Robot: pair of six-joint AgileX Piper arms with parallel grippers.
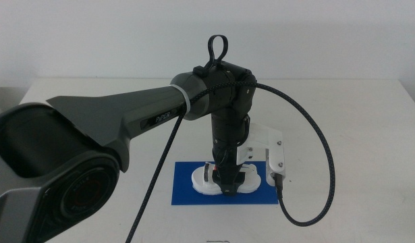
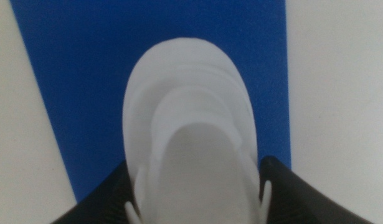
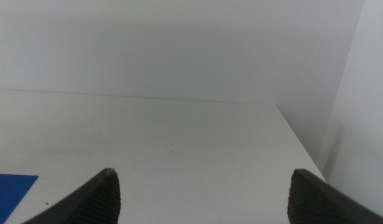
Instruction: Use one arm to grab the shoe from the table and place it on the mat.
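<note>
The white shoe lies on the blue mat near the table's front middle. The left arm reaches in from the left and points straight down at it. My left gripper has its dark jaws pressed against both sides of the shoe. In the left wrist view the shoe's white rounded end fills the space between the jaws of my left gripper, over the mat. The straps are hidden. My right gripper is open and empty above the table, out of the middle view.
A black braided cable loops out to the right of the left arm and hangs near the mat's right end. A white bracket sticks out from the wrist. A corner of the mat shows in the right wrist view.
</note>
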